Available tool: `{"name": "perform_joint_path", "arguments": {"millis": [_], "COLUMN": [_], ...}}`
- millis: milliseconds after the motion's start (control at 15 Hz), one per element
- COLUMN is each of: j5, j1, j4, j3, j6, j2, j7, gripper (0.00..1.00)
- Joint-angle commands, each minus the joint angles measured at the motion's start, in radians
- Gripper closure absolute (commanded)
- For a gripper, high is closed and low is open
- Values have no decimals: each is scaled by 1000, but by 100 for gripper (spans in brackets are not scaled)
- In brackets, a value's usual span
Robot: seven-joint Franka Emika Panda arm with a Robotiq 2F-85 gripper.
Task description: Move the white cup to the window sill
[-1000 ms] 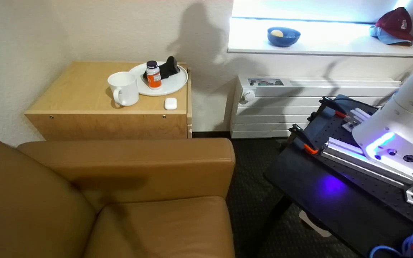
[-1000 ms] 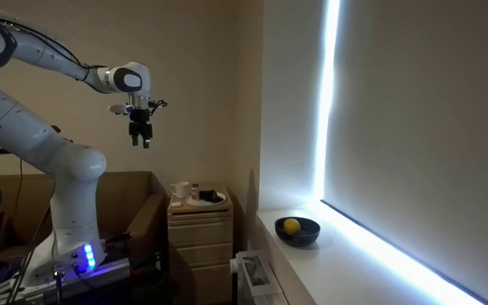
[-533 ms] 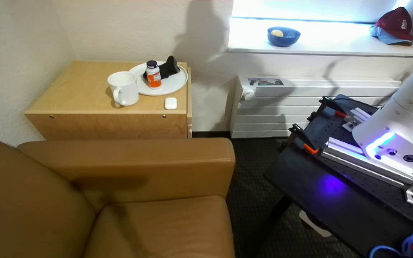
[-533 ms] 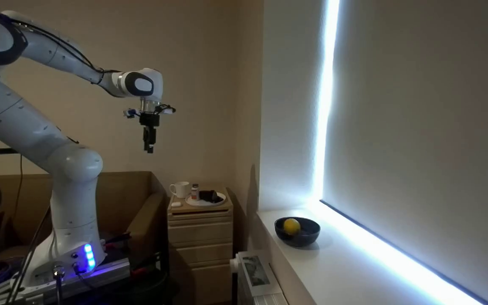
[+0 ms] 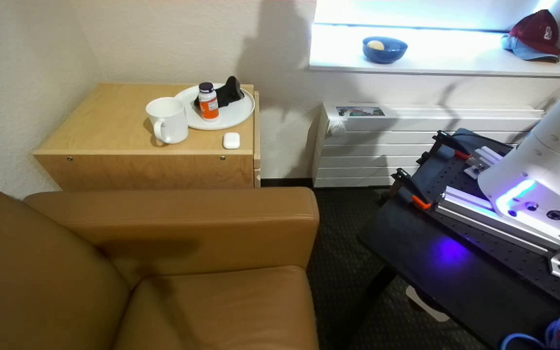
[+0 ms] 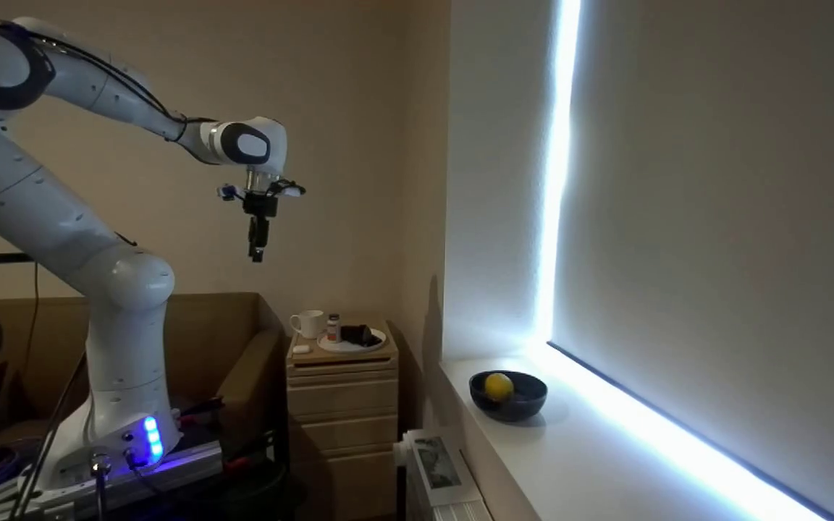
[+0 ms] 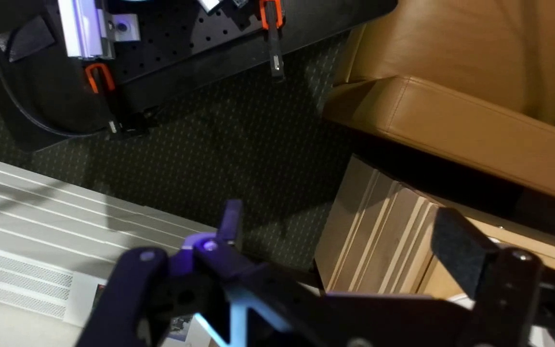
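White cup [image 5: 170,121]: upright on wooden surface [image 5: 110,114], near edge facing sofa [image 5: 178,209] | Window sill [image 5: 445,59]: blue bowl [image 5: 386,54] near its front edge | Gripper [image 7: 337,214]: jaws wide apart, well away from cup

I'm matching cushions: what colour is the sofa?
Tan brown; the sofa shows best in an exterior view.

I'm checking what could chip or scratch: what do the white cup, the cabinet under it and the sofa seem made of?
White cup: probably glazed ceramic, from its smooth, even white with a slight sheen; plastic is possible too.
Cabinet: wood or wood-look laminate, satin, by the faint grain on its tan side.
Sofa: leather or imitation leather, smooth, by its soft sheen and seams.
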Motion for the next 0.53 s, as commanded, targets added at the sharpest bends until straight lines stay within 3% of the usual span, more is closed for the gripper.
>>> {"name": "perform_joint_path", "arguments": {"millis": [0, 267, 400, 467], "j5": [-19, -37, -91, -89], "j1": [-23, 0, 14, 32], "j4": [127, 259, 358, 414], "j3": [54, 223, 302, 303], "j6": [-97, 7, 7, -51], "j2": [93, 255, 368, 409], "j7": [61, 268, 405, 440], "gripper": [0, 0, 0, 0]}}
